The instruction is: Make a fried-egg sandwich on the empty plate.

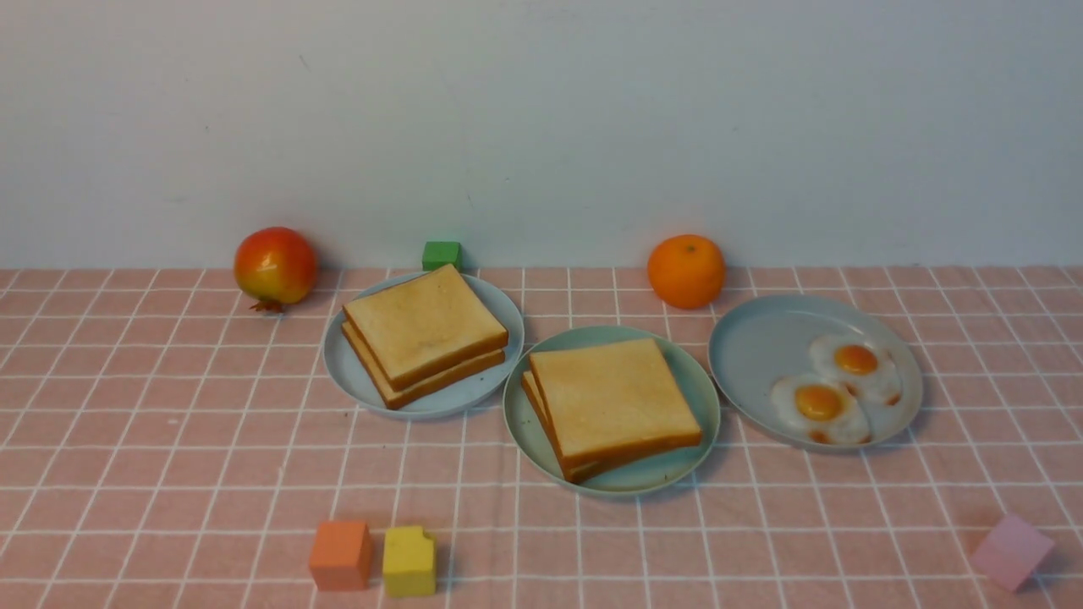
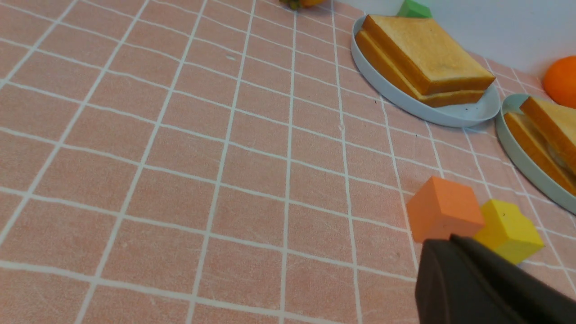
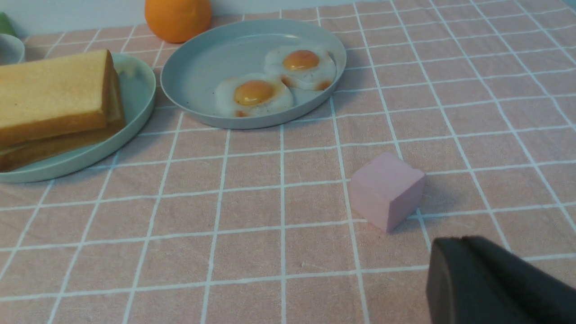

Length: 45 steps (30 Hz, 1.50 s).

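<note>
The mint-green plate point(image 1: 523, 427) sits mid-table and holds two stacked toast slices point(image 1: 613, 397). In the left wrist view a pale layer shows between the slices point(image 2: 557, 155). A grey-blue plate point(image 1: 338, 372) on the left holds a plain toast stack point(image 1: 423, 334). A grey-blue plate point(image 1: 757, 347) on the right holds two fried eggs point(image 1: 819, 403). Neither gripper shows in the front view. My left gripper point(image 2: 450, 240) is shut and empty, close to the orange block. My right gripper point(image 3: 454, 243) is shut and empty, close to the pink block.
A red fruit point(image 1: 275, 265), a green block point(image 1: 442, 254) and an orange point(image 1: 686, 271) stand along the back wall. An orange block point(image 1: 340, 554) and a yellow block point(image 1: 409, 561) lie front left. A pink block point(image 1: 1011, 551) lies front right.
</note>
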Each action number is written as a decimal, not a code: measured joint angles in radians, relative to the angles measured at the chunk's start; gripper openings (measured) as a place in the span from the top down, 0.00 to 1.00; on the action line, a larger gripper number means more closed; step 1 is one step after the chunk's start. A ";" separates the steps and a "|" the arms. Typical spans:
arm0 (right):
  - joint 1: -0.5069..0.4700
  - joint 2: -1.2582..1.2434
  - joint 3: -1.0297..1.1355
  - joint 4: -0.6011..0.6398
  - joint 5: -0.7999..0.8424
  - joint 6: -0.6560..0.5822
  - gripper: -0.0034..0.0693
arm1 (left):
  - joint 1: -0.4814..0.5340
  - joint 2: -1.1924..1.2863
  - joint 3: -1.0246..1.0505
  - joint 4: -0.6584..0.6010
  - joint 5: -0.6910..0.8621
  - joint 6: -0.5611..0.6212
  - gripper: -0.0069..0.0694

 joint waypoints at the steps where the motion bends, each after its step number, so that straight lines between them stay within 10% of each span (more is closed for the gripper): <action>1: 0.000 0.000 0.000 0.000 0.000 0.000 0.88 | 0.000 0.000 -0.001 0.000 0.001 -0.003 0.89; 45: 0.000 0.000 0.000 0.000 0.000 0.000 0.81 | 0.000 0.000 -0.001 0.000 0.004 -0.004 0.89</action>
